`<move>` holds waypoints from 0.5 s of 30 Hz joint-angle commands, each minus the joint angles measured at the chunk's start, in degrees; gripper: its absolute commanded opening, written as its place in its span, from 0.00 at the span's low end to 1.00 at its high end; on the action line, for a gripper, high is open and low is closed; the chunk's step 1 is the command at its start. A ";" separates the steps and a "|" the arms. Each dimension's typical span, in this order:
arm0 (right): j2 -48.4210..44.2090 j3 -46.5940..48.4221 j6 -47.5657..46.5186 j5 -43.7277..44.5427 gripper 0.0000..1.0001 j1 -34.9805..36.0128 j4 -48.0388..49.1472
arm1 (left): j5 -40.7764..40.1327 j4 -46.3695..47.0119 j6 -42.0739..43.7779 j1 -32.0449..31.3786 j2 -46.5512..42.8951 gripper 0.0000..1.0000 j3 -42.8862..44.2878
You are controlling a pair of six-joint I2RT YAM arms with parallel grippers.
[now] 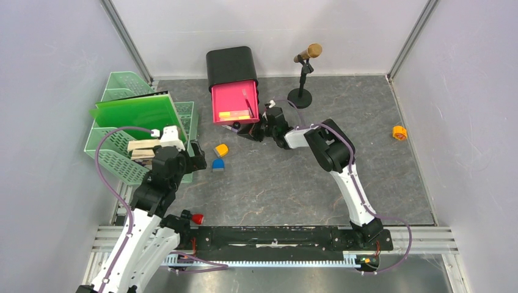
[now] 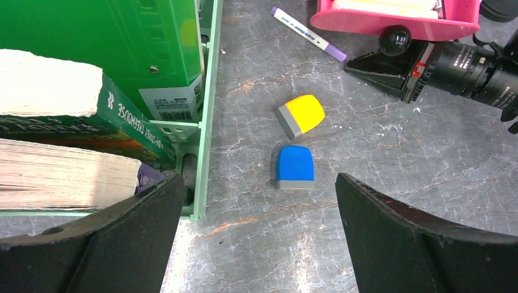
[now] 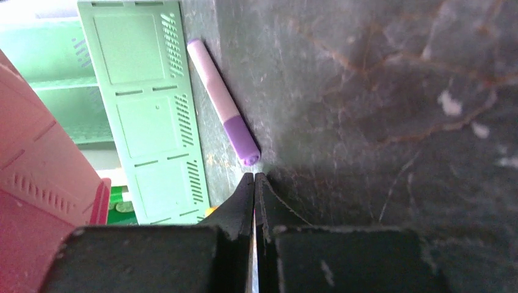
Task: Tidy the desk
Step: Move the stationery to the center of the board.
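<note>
Top external: the bench is the grey veined slab under both arms. At its back stands a black box with a pink drawer pulled out. A microphone on a stand is to the box's right, and a green tray sits at the left edge.

Left wrist: the left gripper is spread wide and empty above the bench, just beside the tray's corner. A blue block lies ahead of it, with a yellow block just beyond. Books fill the tray.

Right wrist: the right gripper is clenched on nothing, with its tips low over the bench. The purple end of a marker is right at the tips; whether they touch, I cannot tell.
</note>
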 commanded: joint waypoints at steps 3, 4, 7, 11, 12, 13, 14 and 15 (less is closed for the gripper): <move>-0.68 -8.06 0.56 0.13 0.00 1.41 -0.48 | 0.14 -0.52 -2.27 0.32 -0.29 1.00 1.14; -0.95 -8.95 0.83 0.33 0.00 1.25 0.39 | 0.17 -0.60 -2.28 0.36 -0.44 1.00 1.21; -2.06 -10.52 0.96 1.90 0.01 0.52 1.53 | -0.01 -0.88 -2.59 0.30 -0.90 1.00 1.11; -1.61 -9.12 1.54 2.95 0.10 -0.80 2.23 | -0.08 -1.08 -2.72 0.32 -1.24 1.00 1.00; -1.29 -8.58 1.54 3.20 0.12 -1.18 2.27 | -0.14 -1.12 -2.71 0.32 -1.17 1.00 1.04; -1.00 -7.78 1.54 3.55 0.14 -1.50 2.24 | -0.18 -1.18 -2.70 0.32 -1.21 1.00 1.03; -0.77 -7.16 1.50 3.91 0.17 -1.80 2.15 | -0.18 -1.18 -2.72 0.32 -1.12 1.00 1.02; -0.44 -6.44 1.68 4.13 0.19 -2.03 2.30 | -0.18 -1.19 -2.72 0.32 -1.15 1.00 1.08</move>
